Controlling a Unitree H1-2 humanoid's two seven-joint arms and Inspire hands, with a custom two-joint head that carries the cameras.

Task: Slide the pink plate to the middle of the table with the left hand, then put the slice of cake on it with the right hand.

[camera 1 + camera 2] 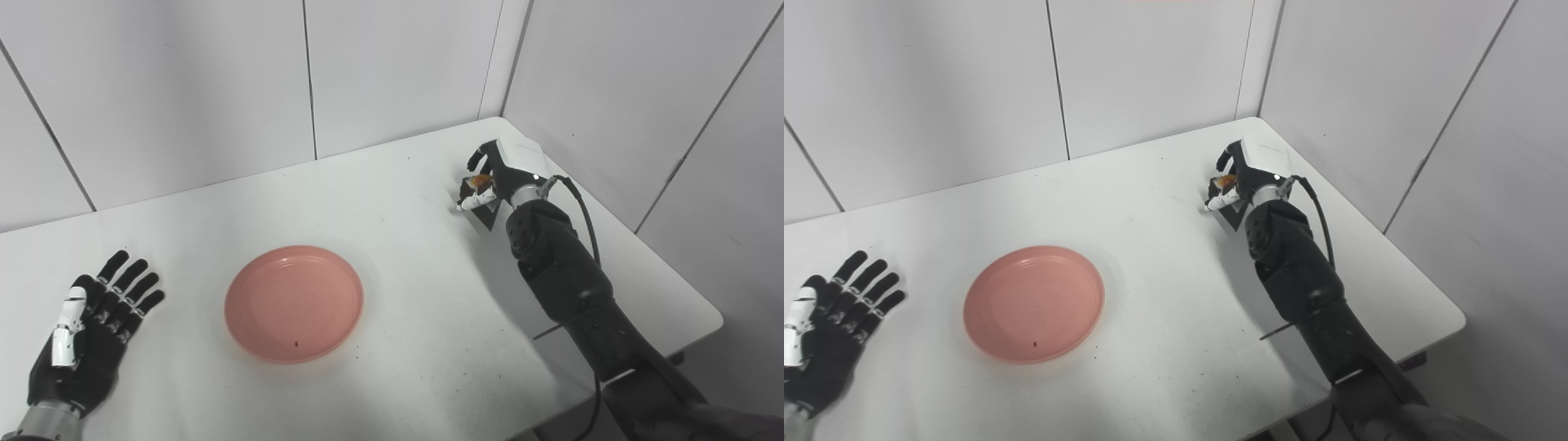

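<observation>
Cake [479, 182] sits wrapped in my right hand [493, 177] near the far right corner of the surface [429, 343] in the left eye view, fingers curled round it for the carry; its shape and long axis are hidden by the grip. Pink plate [294, 303] lies flat near the middle, ready to receive it.

Right eye view shows my left hand [827, 324] resting palm up, fingers spread and holding nothing, well left of the plate, out of the way.
</observation>
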